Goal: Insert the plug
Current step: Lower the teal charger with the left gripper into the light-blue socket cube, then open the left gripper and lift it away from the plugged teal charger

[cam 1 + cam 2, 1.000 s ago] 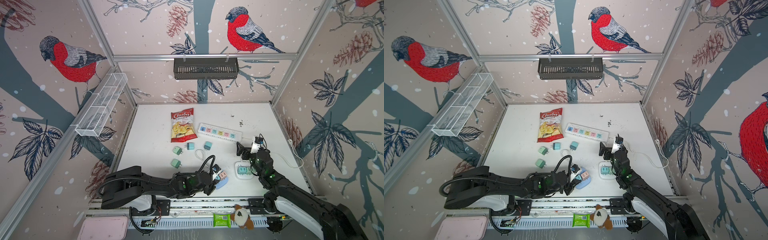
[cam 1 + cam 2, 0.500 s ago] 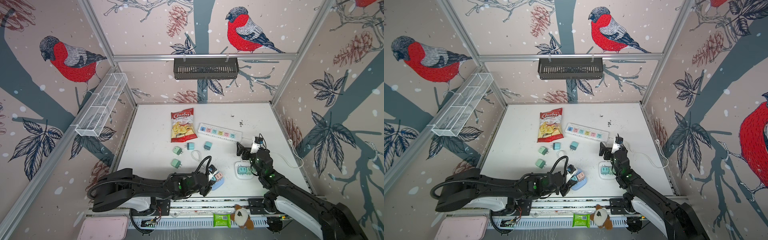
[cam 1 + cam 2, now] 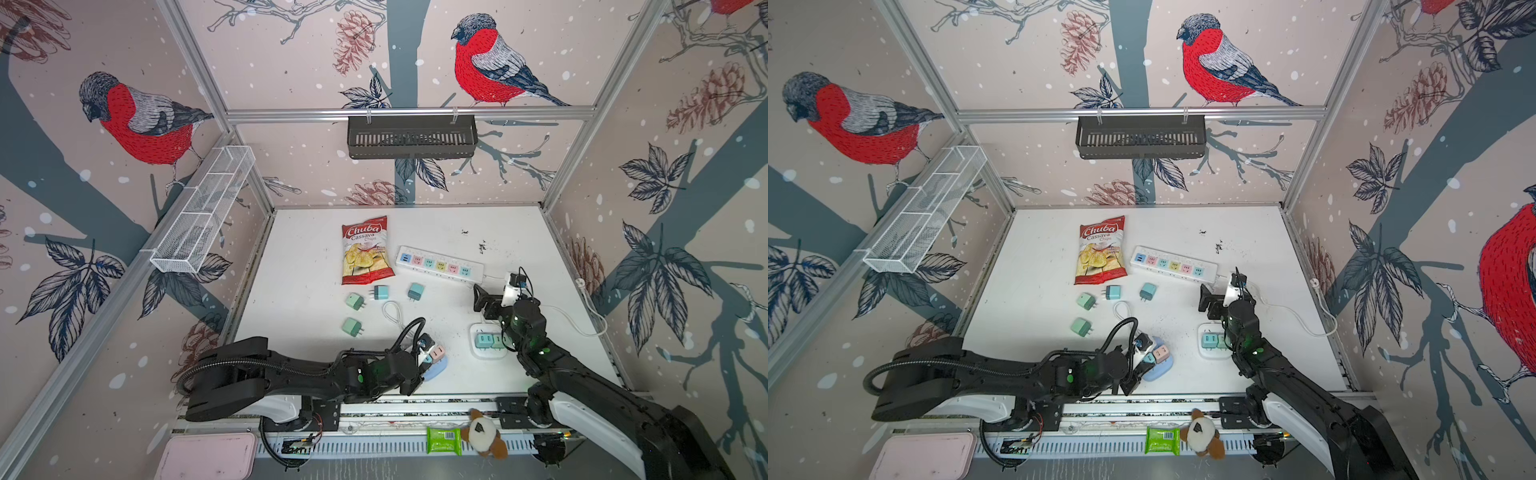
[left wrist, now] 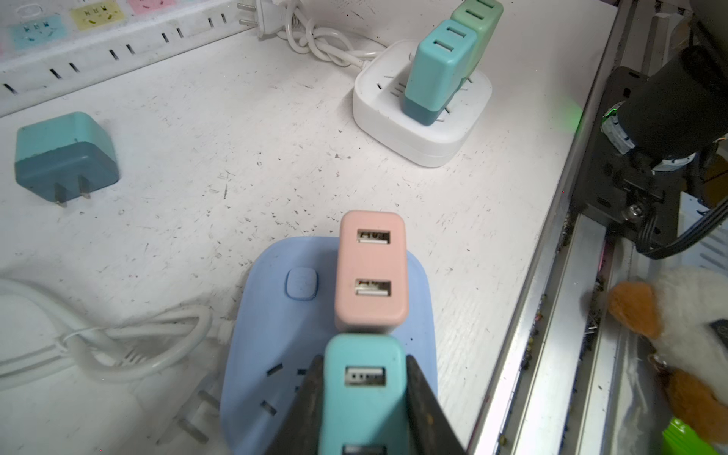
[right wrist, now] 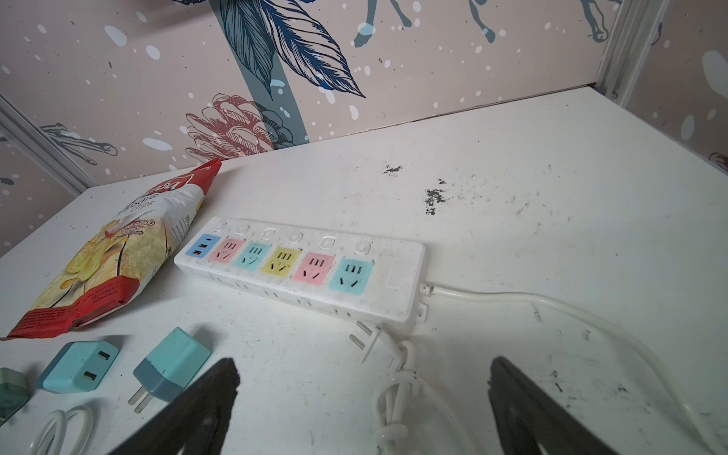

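Insertion under way, not finished by the look of it. At the near middle of the tabletop [image 3: 307, 257], left gripper [image 4: 362, 368] clenched on teal charger [image 4: 364, 398], upright over blue socket hub [image 4: 272, 299], just beside pink charger [image 4: 372, 272] already seated there. Prongs hidden under the body; no telling whether in the slots; empty slots visible on the hub beside it. Left to do, probably: line up, press home, let go. Further right, right gripper [image 5: 364, 368] spread wide and empty, hovering near the right end of the power strip [image 5: 398, 272]. Against a second ago: left gripper, charger and hub slightly nearer and further left; right arm unchanged.
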`<state>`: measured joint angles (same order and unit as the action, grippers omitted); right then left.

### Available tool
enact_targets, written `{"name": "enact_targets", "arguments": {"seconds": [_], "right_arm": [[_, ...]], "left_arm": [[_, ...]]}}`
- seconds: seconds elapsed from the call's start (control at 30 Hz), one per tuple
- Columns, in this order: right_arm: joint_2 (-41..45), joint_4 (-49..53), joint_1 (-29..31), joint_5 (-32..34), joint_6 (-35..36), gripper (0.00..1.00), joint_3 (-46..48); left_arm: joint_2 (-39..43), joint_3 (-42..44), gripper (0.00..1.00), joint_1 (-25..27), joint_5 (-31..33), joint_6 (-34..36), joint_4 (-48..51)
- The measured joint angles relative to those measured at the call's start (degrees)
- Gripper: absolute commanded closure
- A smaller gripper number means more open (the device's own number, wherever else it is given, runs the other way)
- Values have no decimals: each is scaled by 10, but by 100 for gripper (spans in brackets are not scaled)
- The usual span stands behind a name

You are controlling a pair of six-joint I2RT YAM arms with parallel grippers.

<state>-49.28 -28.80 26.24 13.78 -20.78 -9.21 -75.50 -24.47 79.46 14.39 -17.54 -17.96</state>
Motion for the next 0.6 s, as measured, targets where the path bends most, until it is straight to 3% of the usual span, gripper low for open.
{"name": "enact_targets", "arguments": {"seconds": [0.03, 0.07, 0.1, 0.23, 0.33, 0.43, 0.5, 0.6], "right_arm": [[0, 0, 0, 0, 0, 0, 0], [0, 0, 0, 0, 0, 0, 0], [0, 0, 0, 0, 0, 0, 0], [0, 0, 0, -2, 0, 0, 0], [0, 0, -1, -2, 0, 0, 0], [-3, 4, -2, -2, -1, 0, -4], [-4, 7, -4, -2, -3, 0, -10], [-10, 12, -8, 3, -16, 0, -19]], "left_arm": [[0, 0, 79, 1, 1, 0, 0], [1, 0, 60, 2, 2, 0, 0], [3, 0, 48, 2, 3, 0, 2], [38, 1, 17, 3, -5, -3, 50], [91, -13, 3, 3, 14, -7, 81], [150, -49, 2, -11, 39, -4, 110], [181, -76, 2, -50, 41, 6, 120], [200, -122, 2, -151, 21, 12, 127]]}}
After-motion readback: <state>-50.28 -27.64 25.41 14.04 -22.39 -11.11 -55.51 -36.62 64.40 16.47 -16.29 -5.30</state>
